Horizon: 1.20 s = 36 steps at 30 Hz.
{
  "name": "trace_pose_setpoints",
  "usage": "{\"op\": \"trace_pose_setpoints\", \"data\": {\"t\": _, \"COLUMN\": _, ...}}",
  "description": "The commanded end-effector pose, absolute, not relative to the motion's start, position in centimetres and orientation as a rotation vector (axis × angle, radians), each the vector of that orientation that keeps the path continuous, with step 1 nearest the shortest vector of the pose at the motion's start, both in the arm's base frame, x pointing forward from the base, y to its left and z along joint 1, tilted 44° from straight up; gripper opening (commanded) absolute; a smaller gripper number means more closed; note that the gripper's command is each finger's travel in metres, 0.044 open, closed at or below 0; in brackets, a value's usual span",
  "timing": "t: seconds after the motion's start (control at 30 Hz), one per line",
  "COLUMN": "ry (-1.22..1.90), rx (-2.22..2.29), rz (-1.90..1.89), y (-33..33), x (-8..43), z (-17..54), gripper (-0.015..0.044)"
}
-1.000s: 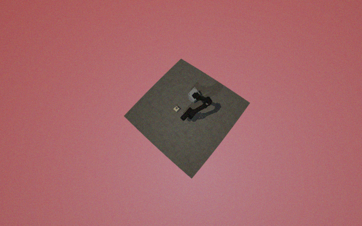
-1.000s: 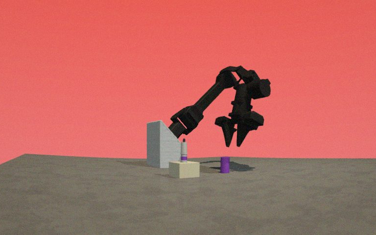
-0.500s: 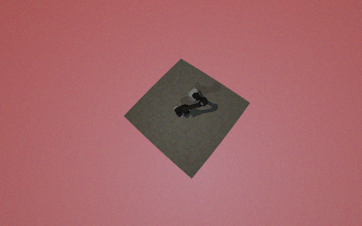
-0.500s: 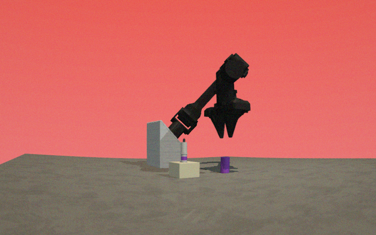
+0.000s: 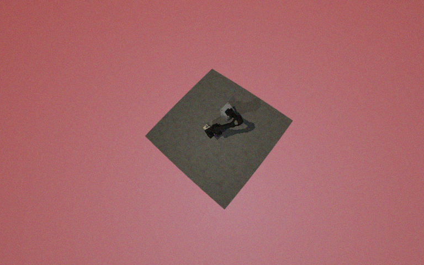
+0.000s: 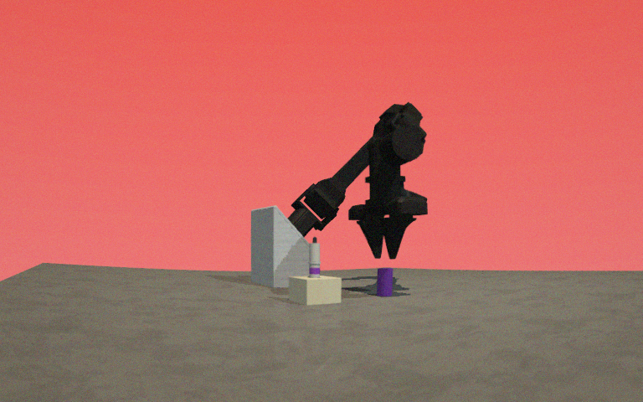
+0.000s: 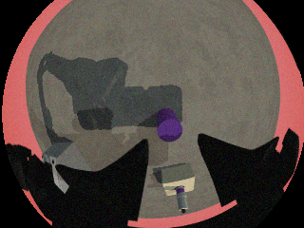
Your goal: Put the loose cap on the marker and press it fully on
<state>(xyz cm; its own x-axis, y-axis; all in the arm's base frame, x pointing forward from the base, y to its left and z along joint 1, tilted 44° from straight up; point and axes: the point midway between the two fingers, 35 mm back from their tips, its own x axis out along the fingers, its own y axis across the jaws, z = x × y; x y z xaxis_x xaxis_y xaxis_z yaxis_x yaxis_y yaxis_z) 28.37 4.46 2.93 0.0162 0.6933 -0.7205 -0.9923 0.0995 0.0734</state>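
Exterior view: gripper [image 6: 384, 256] pointing straight down, hanging just above the purple cap [image 6: 384, 282], not touching it. Cap standing upright on the counter [image 6: 166, 338], near the cream holder block [image 6: 315, 290] but clearly apart from it. White marker [image 6: 314, 259] with a purple band sitting upright in that block, tip bare.

Biggest risk from here, probably: dropping down a bit off-center and clipping the cap's rim with one fingertip. Loose cap, nothing bracing it, so a knock like that likely tips it over or sends it rolling across the counter. Could also go badly if the descent runs too deep and jams the tips into the counter. Later on, a crooked grab would mean a tilted cap meeting the marker tip and no click.

Wrist view: fingers spread roughly halfway, released, gripping nothing and touching nothing. Cap [image 7: 169, 127] visible in the gap between them, sitting closer to one side than dead center, so alignment maybe not quite there. Top view too small to add anything.
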Motion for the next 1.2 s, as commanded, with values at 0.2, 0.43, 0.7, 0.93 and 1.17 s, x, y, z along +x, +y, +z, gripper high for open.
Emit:
{"op": "trace_pose_setpoints", "data": {"t": 0.2, "ry": 0.708, "rx": -0.527, "rz": 1.416, "y": 5.7, "x": 28.4, "z": 1.7, "gripper": 0.0242}}
{"op": "trace_pose_setpoints", "data": {"t": 0.43, "ry": 0.708, "rx": -0.527, "rz": 1.415, "y": 6.5, "x": 28.4, "z": 0.9, "gripper": 0.0242}}
{"op": "trace_pose_setpoints", "data": {"t": 0.7, "ry": 0.707, "rx": -0.526, "rz": 1.416, "y": 7.4, "x": 28.4, "z": 0.0, "gripper": 0.0242}}
{"op": "trace_pose_setpoints", "data": {"t": 0.93, "ry": 0.706, "rx": -0.525, "rz": 1.417, "y": 8.2, "x": 28.3, "z": -0.7, "gripper": 0.0242}}
{"op": "trace_pose_setpoints", "data": {"t": 1.17, "ry": 0.706, "rx": -0.524, "rz": 1.417, "y": 8.4, "x": 28.3, "z": -0.8, "gripper": 0.0163}}
